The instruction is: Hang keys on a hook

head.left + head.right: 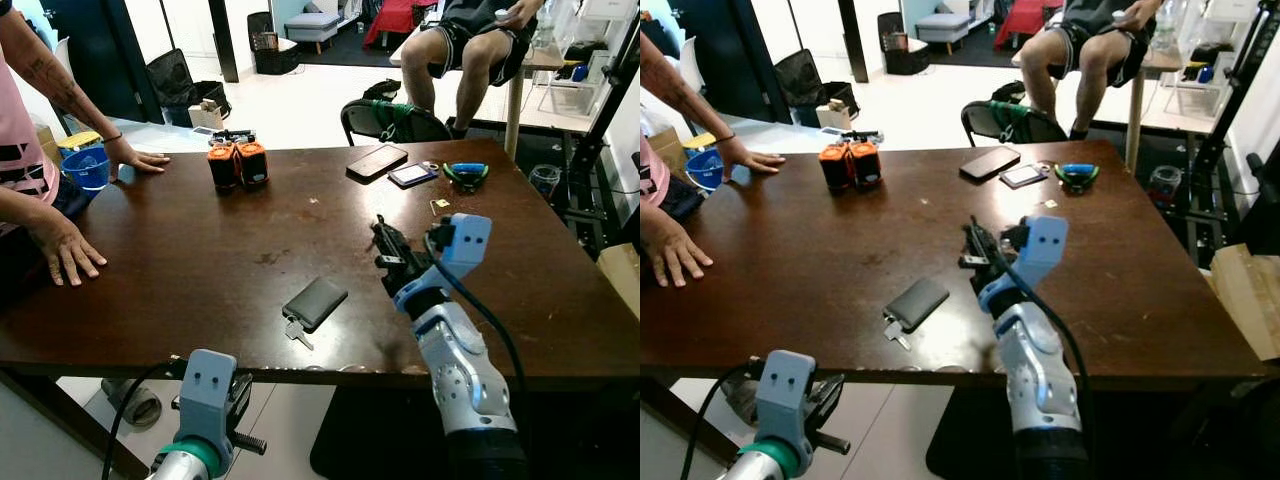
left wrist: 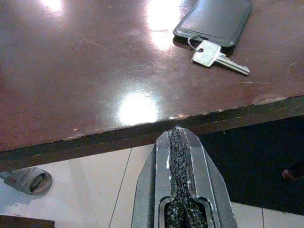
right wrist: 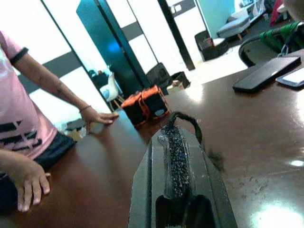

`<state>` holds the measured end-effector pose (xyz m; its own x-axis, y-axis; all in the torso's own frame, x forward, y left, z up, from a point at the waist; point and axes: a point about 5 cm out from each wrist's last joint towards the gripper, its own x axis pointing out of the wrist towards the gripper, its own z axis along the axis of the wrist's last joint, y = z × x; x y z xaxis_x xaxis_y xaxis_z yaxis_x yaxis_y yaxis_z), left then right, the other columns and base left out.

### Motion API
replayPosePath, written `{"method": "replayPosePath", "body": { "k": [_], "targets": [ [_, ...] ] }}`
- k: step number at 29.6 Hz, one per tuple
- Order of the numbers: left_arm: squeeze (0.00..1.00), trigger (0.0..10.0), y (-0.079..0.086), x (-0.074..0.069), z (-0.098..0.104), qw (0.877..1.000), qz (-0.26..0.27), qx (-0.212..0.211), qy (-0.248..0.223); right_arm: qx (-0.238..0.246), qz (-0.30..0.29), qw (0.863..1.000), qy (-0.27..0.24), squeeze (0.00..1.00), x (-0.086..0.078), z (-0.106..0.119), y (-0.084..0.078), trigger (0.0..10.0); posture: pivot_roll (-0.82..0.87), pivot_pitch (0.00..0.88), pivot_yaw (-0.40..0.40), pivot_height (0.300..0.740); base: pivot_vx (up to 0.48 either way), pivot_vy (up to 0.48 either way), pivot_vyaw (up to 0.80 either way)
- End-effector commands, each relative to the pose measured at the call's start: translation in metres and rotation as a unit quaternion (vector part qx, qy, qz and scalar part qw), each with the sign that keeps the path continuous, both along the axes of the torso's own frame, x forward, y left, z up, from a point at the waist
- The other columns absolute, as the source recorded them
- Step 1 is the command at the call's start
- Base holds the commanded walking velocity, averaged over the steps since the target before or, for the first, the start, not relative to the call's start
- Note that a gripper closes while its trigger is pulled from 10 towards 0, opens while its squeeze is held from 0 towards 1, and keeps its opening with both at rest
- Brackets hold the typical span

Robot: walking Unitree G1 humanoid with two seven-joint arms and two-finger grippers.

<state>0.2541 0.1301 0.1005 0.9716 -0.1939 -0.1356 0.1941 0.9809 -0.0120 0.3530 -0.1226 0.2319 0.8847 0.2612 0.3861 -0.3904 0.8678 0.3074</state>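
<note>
A silver key (image 1: 298, 333) on a ring lies attached to a dark grey flat fob (image 1: 315, 302) near the front edge of the brown table (image 1: 200, 260). The left wrist view shows the same key (image 2: 216, 55) and fob (image 2: 216, 19) just beyond the table edge. My left gripper (image 2: 177, 130) is shut and empty, hanging below and in front of that edge. My right gripper (image 1: 381, 234) is held low over the table to the right of the fob, shut with nothing in it, and points toward two orange-and-black blocks (image 1: 238, 164) at the far side.
A person stands at the left with both hands (image 1: 65, 248) on the table. Another person (image 1: 470, 45) sits beyond the far edge behind a chair (image 1: 392, 122). A phone (image 1: 376, 160), a small card (image 1: 412, 175) and a blue-green tool (image 1: 465, 174) lie far right.
</note>
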Motion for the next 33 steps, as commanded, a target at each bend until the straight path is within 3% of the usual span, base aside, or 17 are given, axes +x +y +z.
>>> {"method": "replayPosePath", "body": {
  "k": [1, 9, 10, 11, 12, 13, 14, 16, 17, 26, 29, 33],
  "targets": [
    [0.0, 10.0, 0.004, -0.004, -0.005, 1.0, 0.005, 0.008, 0.014, 0.016, 0.006, 1.0, -0.016, 0.0, -0.002, 0.007, 0.004, 0.0, -0.03, 0.095, 0.188, 0.74, 0.0, 0.0, 0.0],
    [0.0, 10.0, 0.004, -0.003, -0.005, 1.0, 0.005, 0.008, 0.014, 0.025, 0.002, 0.999, -0.022, 0.0, -0.003, 0.011, 0.002, 0.0, -0.03, 0.095, 0.188, 0.74, 0.0, 0.0, 0.0],
    [0.0, 10.0, 0.005, -0.004, -0.005, 1.0, 0.009, 0.01, 0.014, -0.007, -0.012, 1.0, 0.008, 0.0, 0.001, 0.001, 0.002, 0.0, -0.03, 0.091, 0.186, 0.74, 0.0, 0.0, 0.0],
    [0.0, 10.0, 0.005, -0.004, -0.005, 1.0, 0.009, 0.01, 0.014, -0.007, -0.012, 1.0, 0.008, 0.0, 0.001, 0.001, 0.002, 0.0, -0.03, 0.091, 0.186, 0.74, 0.0, 0.0, 0.0],
    [0.0, 10.0, 0.009, -0.003, -0.006, 0.999, 0.038, 0.012, 0.009, -0.075, -0.054, 0.994, 0.065, 0.0, 0.004, -0.022, -0.004, 1.1, -0.04, 0.089, 0.185, 0.74, 0.0, 0.0, 0.0],
    [0.0, 10.0, 0.009, -0.003, -0.006, 0.999, 0.038, 0.012, 0.009, -0.075, -0.054, 0.994, 0.065, 0.0, 0.004, -0.022, -0.004, 1.1, -0.04, 0.089, 0.185, 0.74, 0.0, 0.0, 0.0],
    [0.0, 10.0, 0.013, -0.002, -0.005, 0.998, 0.065, 0.018, 0.008, -0.097, -0.072, 0.989, 0.084, 0.0, 0.003, -0.033, -0.008, 5.3, -0.04, 0.081, 0.183, 0.74, 0.0, 0.0, 0.0],
    [0.0, 10.0, 0.016, -0.002, -0.005, 0.996, 0.083, 0.023, 0.007, -0.104, -0.08, 0.987, 0.091, 0.0, 0.001, -0.038, -0.01, 5.3, -0.04, 0.081, 0.183, 0.74, 0.0, 0.0, 0.0],
    [0.0, 10.0, 0.021, 0.0, -0.001, 0.994, 0.103, 0.022, -0.001, -0.112, -0.081, 0.986, 0.089, 0.0, -0.003, -0.042, -0.011, 10.0, -0.04, 0.078, 0.183, 0.74, 0.0, 0.0, 0.0],
    [0.0, 10.0, 0.042, 0.006, 0.02, 0.99, 0.139, 0.02, -0.027, -0.143, -0.064, 0.987, 0.041, 0.0, -0.017, -0.043, -0.003, 10.0, -0.06, 0.048, 0.187, 0.74, 0.0, 0.0, 0.0],
    [0.0, 10.0, 0.043, 0.007, 0.022, 0.989, 0.141, 0.028, -0.037, -0.146, -0.064, 0.987, 0.038, 0.0, -0.018, -0.044, -0.001, 10.0, -0.06, 0.042, 0.184, 0.74, 0.0, 0.0, 0.0],
    [0.0, 10.0, 0.042, 0.008, 0.025, 0.988, 0.145, 0.03, -0.05, -0.186, -0.074, 0.979, 0.025, 0.0, -0.019, -0.046, 0.004, 10.0, -0.06, 0.037, 0.179, 0.74, 0.0, 0.0, 0.0]
  ]
}}
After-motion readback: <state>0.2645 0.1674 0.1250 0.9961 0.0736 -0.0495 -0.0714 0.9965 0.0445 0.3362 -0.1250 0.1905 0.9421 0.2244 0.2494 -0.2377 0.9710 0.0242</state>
